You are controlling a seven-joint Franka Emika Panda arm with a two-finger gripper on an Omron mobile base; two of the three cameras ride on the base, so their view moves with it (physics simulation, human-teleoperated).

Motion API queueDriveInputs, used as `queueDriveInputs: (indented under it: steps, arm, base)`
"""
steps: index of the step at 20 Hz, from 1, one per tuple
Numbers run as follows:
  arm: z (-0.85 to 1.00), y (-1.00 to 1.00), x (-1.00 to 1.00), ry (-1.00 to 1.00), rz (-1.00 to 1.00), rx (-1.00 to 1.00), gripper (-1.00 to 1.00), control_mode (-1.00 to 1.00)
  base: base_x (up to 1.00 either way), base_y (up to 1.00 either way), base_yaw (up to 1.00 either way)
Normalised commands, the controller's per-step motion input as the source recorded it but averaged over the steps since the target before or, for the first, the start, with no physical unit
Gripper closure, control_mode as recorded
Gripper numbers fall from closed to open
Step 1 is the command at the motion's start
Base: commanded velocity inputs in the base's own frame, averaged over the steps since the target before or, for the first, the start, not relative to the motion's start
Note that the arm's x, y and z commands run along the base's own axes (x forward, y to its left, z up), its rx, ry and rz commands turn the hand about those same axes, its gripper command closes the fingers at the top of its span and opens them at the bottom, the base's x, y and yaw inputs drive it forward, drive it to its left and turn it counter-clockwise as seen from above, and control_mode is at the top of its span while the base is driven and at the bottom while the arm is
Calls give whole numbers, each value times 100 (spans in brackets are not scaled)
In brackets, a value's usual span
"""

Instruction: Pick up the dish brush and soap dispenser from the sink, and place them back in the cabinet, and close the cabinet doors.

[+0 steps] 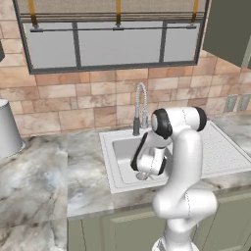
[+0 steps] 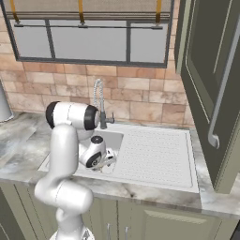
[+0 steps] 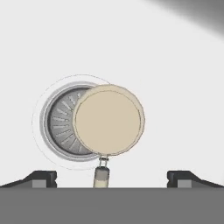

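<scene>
Gripper: you see your gripper [image 3: 112, 178] in the hand view with its two dark tips spread wide apart, holding nothing.
Dish brush: the dish brush [image 3: 108, 120] has a round, flat beige head and a short pale handle; it lies on the basin floor between your fingertips, apart from both, handle end toward the hand.
Drain: a ribbed grey metal drain [image 3: 65, 127] with a pale ring lies partly under the brush head.
Sink: from the base views you get the white sink [image 2: 154, 157], its dotted drainboard and the arm reaching down into the basin.
Faucet: chrome spring-neck faucet [image 1: 140, 108] at the back rim.
Cabinet: an olive door [image 2: 211, 89] with a silver bar handle stands open on the right.
</scene>
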Motion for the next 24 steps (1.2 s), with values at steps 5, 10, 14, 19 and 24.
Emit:
queueDriveInputs:
  steps: [5, 10, 14, 19, 24]
  arm:
    - [-19, 0, 4, 0, 0, 0, -100, -100]
    - [-23, 0, 0, 0, 0, 0, -100, -100]
    - [-28, 0, 0, 1, 0, 0, -100, -100]
    - [-33, 0, 0, 2, 0, 0, 100, -100]
    - [-8, 0, 0, 1, 0, 0, 100, -100]
  base:
    - [0, 0, 0]
    - [0, 0, 0]
    - [0, 0, 0]
    - [0, 0, 0]
    - [0, 0, 0]
